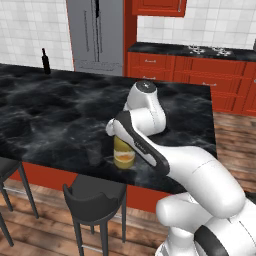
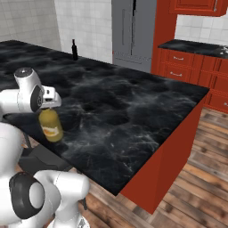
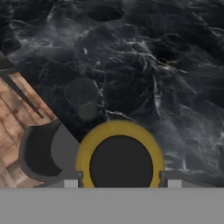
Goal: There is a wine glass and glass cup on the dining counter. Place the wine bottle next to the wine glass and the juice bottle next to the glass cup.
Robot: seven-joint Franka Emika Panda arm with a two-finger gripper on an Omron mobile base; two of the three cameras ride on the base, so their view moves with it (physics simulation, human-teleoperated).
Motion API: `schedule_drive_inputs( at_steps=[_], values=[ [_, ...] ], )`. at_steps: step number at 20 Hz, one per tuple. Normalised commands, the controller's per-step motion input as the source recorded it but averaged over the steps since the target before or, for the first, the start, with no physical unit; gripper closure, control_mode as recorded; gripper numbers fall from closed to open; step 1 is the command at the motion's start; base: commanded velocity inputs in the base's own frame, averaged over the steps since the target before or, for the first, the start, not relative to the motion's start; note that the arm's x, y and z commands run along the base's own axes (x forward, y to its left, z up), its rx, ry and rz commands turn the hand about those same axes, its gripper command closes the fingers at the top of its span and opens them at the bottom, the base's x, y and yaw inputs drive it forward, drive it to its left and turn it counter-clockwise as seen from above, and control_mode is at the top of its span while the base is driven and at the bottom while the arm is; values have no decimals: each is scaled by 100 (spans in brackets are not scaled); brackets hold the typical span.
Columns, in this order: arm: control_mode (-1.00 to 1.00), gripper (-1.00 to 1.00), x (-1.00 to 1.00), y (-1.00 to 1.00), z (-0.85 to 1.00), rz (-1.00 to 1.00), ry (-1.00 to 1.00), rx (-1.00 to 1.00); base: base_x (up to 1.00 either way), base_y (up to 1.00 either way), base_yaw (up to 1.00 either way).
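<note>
My gripper point(image 1: 118, 134) is shut on the juice bottle point(image 1: 123, 156), a squat yellow-orange bottle with a black cap, held upright from above near the front edge of the dining counter point(image 1: 60, 115). Whether its base touches the black stone I cannot tell. In the hand view the gripper point(image 3: 121, 179) straddles the juice bottle point(image 3: 120, 161), and the glass cup point(image 3: 82, 99) stands a short way beyond it. That faint clear glass cup point(image 1: 93, 153) is just left of the bottle. The wine bottle point(image 1: 45, 61) stands far off at the counter's back left. The wine glass is out of view.
Black stools point(image 1: 95, 197) stand below the counter's front edge. A steel fridge point(image 1: 97, 35) and red wall cabinets with a stove point(image 1: 205, 50) lie behind. From the right base view, the counter point(image 2: 124, 102) stretches right of the juice bottle point(image 2: 50, 126) and gripper point(image 2: 48, 106).
</note>
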Motion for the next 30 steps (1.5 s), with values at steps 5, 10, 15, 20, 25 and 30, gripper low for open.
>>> schedule_drive_inputs(
  at_steps=[5, 10, 15, 20, 25, 30],
  values=[
    [-100, 100, 30, -1, -28, 3, 0, 0, 0, 0, 0],
    [-100, 100, 39, -1, -22, 5, 0, 0, 0, 0, 0],
    [-100, 100, 39, 5, -21, 2, 0, 0, 0, 0, 0],
    [-100, 100, 33, 5, -25, 1, 0, 0, 0, 0, 0],
    [-100, 100, 35, 3, -22, 0, 0, 0, 0, 0, 0],
    [-100, 100, 30, 0, -20, 2, 0, 0, 0, 0, 0]
  ],
)
